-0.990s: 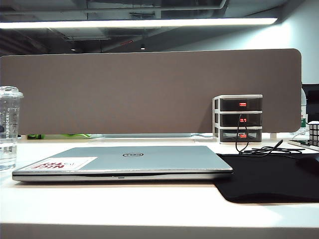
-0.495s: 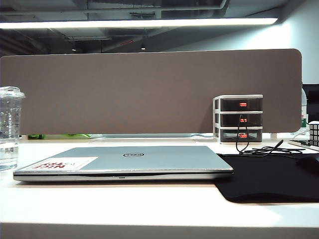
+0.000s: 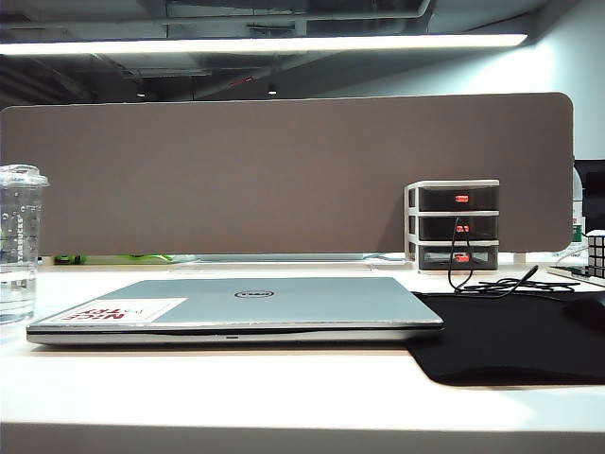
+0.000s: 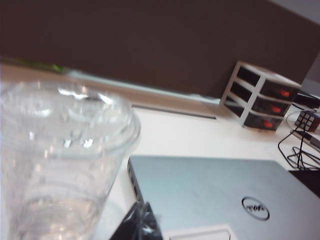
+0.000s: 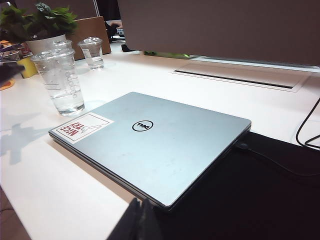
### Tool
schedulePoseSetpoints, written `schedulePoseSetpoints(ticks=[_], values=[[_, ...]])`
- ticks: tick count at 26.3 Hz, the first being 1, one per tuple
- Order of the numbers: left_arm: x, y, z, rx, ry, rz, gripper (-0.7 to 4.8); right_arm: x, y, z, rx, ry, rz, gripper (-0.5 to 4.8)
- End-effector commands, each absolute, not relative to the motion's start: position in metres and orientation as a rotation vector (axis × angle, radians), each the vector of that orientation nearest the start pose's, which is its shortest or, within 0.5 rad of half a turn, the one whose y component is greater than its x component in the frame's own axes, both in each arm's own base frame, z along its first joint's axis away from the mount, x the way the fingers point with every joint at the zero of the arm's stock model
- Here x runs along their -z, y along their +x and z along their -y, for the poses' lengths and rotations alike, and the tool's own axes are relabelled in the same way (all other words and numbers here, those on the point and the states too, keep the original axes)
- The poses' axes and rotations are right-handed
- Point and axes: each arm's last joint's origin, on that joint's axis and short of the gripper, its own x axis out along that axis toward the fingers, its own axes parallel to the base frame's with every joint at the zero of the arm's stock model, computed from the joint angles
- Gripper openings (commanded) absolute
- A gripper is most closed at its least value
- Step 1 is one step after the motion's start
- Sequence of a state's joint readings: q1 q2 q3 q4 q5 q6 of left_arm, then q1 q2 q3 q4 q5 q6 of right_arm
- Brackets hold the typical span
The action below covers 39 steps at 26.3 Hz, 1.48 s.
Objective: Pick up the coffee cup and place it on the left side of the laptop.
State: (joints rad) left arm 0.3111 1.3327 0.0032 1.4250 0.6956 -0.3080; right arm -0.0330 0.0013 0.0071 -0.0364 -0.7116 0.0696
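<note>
The coffee cup (image 3: pixel 19 241), clear plastic with a clear lid, stands upright on the desk just left of the closed silver laptop (image 3: pixel 236 307). No gripper shows in the exterior view. In the left wrist view the cup (image 4: pixel 60 150) fills the near side, very close. My left gripper (image 4: pixel 141 216) is shut beside it, with nothing between its fingers, above the desk, left of the laptop. My right gripper (image 5: pixel 142 220) is also shut and empty, hanging near the laptop's (image 5: pixel 155 140) front edge, with the cup (image 5: pixel 62 80) far beyond it.
A black mat (image 3: pixel 510 340) lies to the right of the laptop, with cables on it. A small drawer unit (image 3: pixel 452 225) stands by the brown partition (image 3: pixel 284 175). A second clear cup (image 5: pixel 93 51) and a potted plant (image 5: pixel 37 20) sit further off.
The whole exterior picture has shifted very slightly to the right. Cup and laptop stand as before, and no arm comes into that view.
</note>
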Motion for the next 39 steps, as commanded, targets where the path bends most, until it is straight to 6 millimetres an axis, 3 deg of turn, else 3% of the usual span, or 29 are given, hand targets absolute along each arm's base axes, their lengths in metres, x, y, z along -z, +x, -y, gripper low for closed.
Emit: schedulePoseSetpoints(ticks=[1, 10, 20, 34, 39], values=[[-0.156, 0.159, -0.032, 0.399, -0.237, 0.092, -0.05, -0.161, 0.091, -0.016, -0.674, 0.075, -0.048, -0.01], [-0.175, 0.147, -0.029, 0.382, -0.204, 0.159, -0.05, -0.161, 0.092, -0.015, -0.656, 0.075, -0.048, -0.01], [-0.181, 0.127, -0.023, 0.326, -0.201, 0.111, -0.05, -0.161, 0.093, -0.013, -0.562, 0.073, -0.044, -0.01], [-0.174, 0.097, -0.007, 0.194, -0.114, 0.073, -0.05, -0.161, 0.098, 0.0, -0.084, 0.064, -0.028, -0.01], [-0.172, 0.096, -0.008, 0.071, -0.087, 0.068, -0.05, -0.162, 0.098, 0.003, 0.029, -0.024, -0.018, -0.01]])
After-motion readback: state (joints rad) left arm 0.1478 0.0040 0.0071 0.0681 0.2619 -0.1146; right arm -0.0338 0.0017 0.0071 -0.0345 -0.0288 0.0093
